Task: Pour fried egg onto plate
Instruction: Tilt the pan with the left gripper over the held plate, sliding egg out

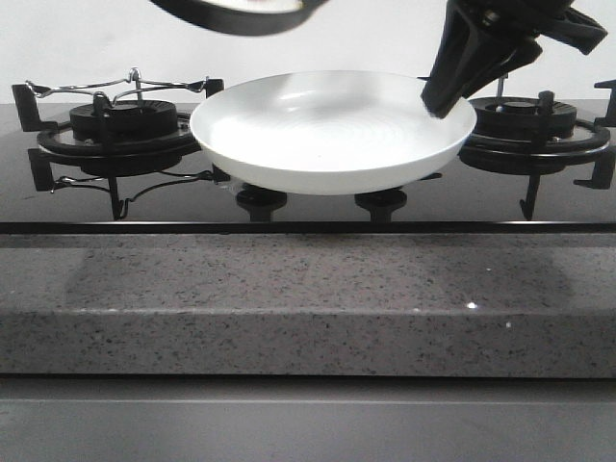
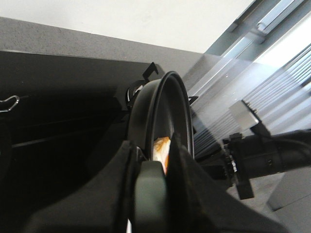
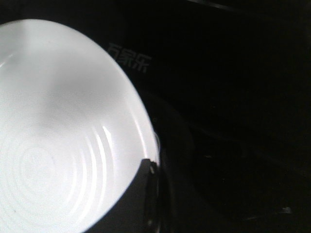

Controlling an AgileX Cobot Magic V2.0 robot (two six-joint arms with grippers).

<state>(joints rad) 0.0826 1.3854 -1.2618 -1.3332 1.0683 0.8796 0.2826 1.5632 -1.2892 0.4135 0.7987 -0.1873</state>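
Two arms work above the hob: the right gripper (image 1: 445, 101) is clamped on the rim of the plate (image 1: 327, 130), holding it off the surface between the two burners, toward the front of the hob. The left gripper (image 2: 163, 162) is closed on the handle of the black pan (image 2: 163, 111), which is tipped steeply on its side; only the pan's lower rim (image 1: 241, 14) shows at the top of the front view, above the plate's left half.

The fried egg (image 2: 162, 148) clings inside the pan close to the gripping fingers, a sliver of orange and cream. A clean pour probably calls for keeping the pan's low lip over the plate's middle, the plate level, and tilting gradually so the floppy egg slides rather than folds.

Most of the egg is hidden behind the gripper. The pan is largely cropped from the front view, so its height above the plate is hard to judge. The right wrist view is dark beyond the plate, but the logo on the hob can still be read.
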